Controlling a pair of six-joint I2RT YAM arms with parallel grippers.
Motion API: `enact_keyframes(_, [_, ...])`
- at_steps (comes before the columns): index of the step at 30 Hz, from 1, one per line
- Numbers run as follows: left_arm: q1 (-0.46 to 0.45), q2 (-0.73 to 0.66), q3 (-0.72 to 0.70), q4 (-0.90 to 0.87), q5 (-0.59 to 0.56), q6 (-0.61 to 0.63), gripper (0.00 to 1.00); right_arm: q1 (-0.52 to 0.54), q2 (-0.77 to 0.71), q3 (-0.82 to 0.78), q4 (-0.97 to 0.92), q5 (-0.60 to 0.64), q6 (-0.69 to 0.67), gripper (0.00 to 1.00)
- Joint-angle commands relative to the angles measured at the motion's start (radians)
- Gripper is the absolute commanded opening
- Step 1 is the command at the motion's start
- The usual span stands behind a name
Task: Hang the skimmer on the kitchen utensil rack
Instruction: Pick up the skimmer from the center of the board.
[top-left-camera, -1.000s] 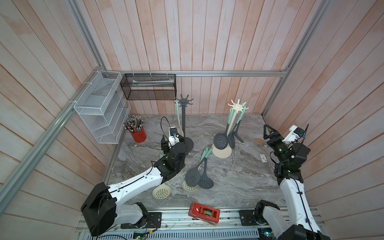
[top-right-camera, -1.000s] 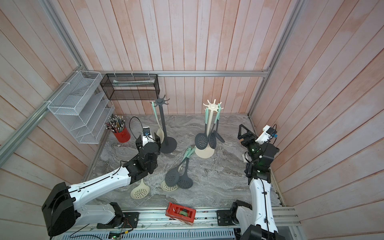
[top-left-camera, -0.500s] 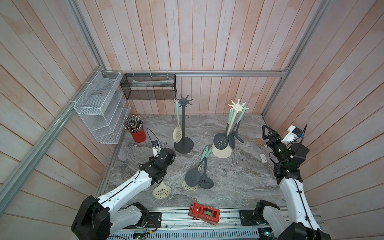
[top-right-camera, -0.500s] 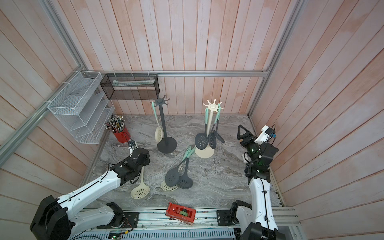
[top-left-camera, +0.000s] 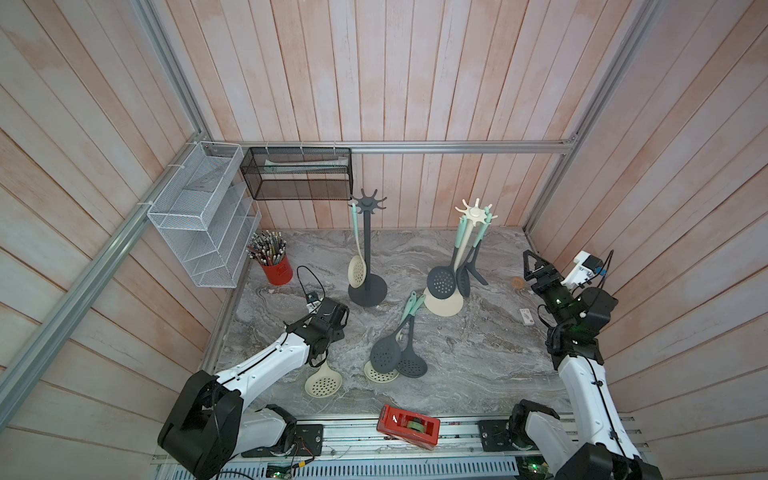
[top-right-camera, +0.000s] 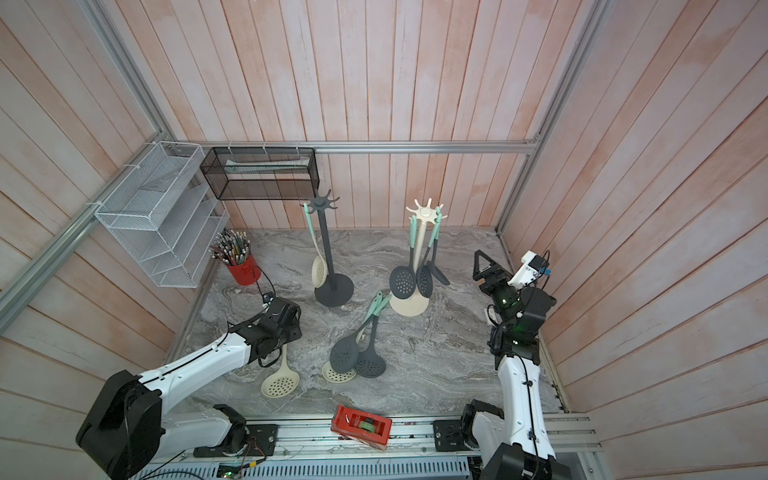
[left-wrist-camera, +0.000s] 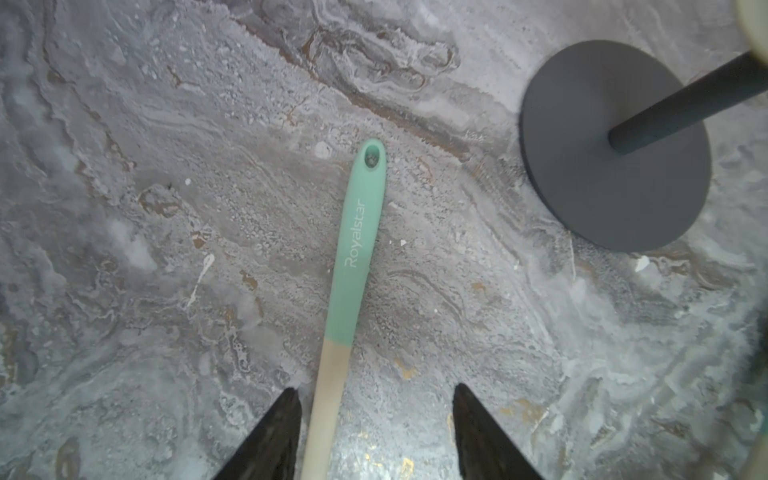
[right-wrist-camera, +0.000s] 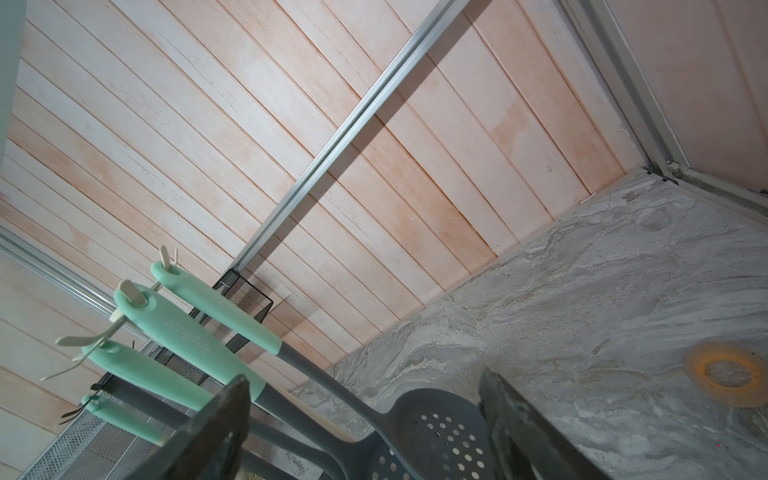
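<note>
1. Where the counter (top-left-camera: 478, 345) meets the plank walls, metal rails edge it at the left and right. Its front edge runs along the rail at the bottom of both top views.
2. The widest bare stretch lies right of centre, between a pile of three skimmers (top-left-camera: 395, 357) and the right arm.
3. The left side is tighter. A red pencil cup (top-left-camera: 276, 270) stands by the left edge, with a white wire shelf (top-left-camera: 199, 232) on the wall above it.
4. The dark grey rack (top-left-camera: 368, 291) stands at centre with a hung skimmer (top-left-camera: 356, 272) on it, and the cream rack (top-left-camera: 442, 305) stands just to its right.
5. The skimmer (top-left-camera: 323, 384) lies flat at the lower left of the counter, near the front edge, its round perforated cream head toward the bottom of the frame.
6. In the left wrist view its handle runs from cream to mint green and is lettered "Royalstar". The hanging hole at the tip lies apart from the dark rack's round base.
7. The left end effector (left-wrist-camera: 376, 395) is closing, its fingers (left-wrist-camera: 278, 436) straddling the cream neck. One finger sits just beside the neck, perhaps touching it.
8. The right end effector (right-wrist-camera: 365, 378) is spread wide and empty, held above the counter's right edge.
</note>
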Motion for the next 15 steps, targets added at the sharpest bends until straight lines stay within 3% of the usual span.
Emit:
enact_keyframes(1, [0.017, 0.017, -0.022, -0.018, 0.027, -0.026, 0.56, -0.005, 0.003, 0.002, 0.034, -0.014, 0.008, 0.88])
enact_keyframes(15, [0.074, 0.131, -0.047, 0.013, 0.125, -0.018, 0.46, -0.005, 0.018, 0.005, 0.042, -0.014, 0.019, 0.88])
